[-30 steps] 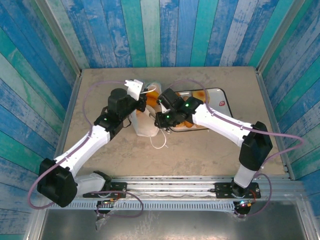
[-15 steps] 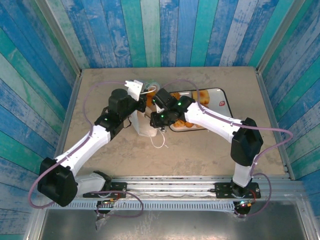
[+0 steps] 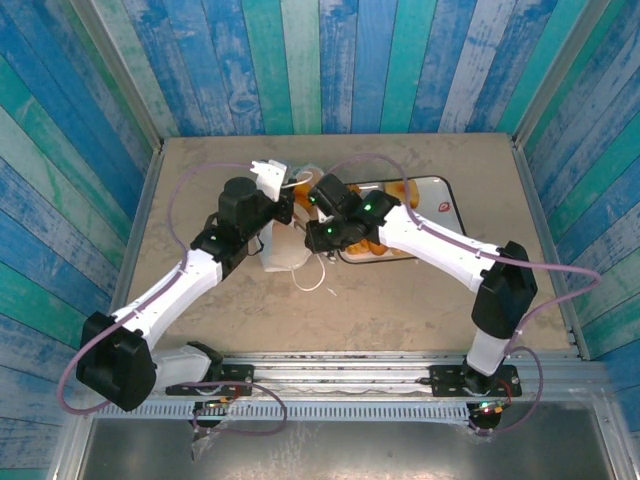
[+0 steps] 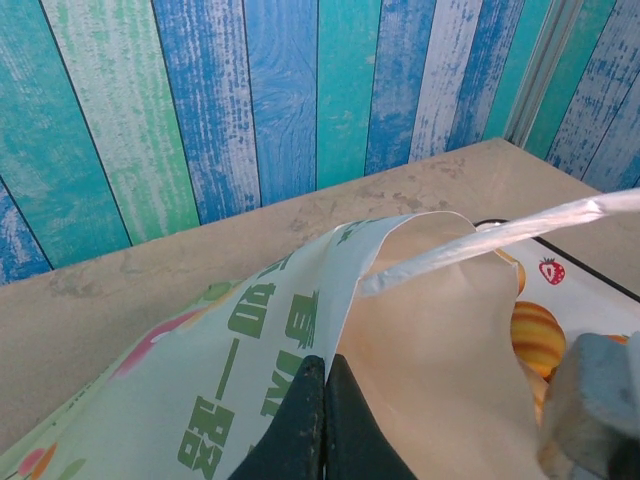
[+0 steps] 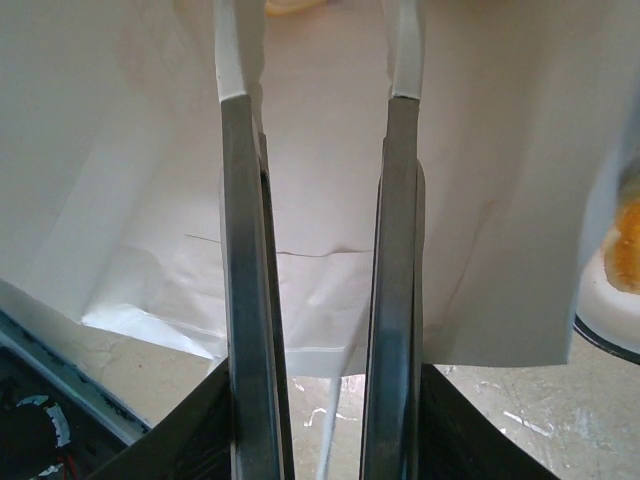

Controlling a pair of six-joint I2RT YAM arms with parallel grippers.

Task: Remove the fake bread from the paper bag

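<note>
Top external view: the paper bag [image 3: 280, 255] is sitting in about the same place as a second ago. The left gripper [image 4: 323, 365] is staying clenched on its rim. The right gripper [image 5: 318, 60], jaws parted and empty, is reaching in from the tray [image 3: 440, 205], where fake bread [image 3: 398, 190] is lying.

A robot test cell in a lab. Told by a bare beige table [image 3: 420, 310] boxed in on three sides by plank walls [image 3: 300, 60] painted in worn blue, teal and white; by a left arm [image 3: 170, 290] and a right arm [image 3: 440, 245], white and black, bolted to a metal rail [image 3: 340, 375] at the near edge; by purple cables [image 3: 178, 190] looping off them.
</note>
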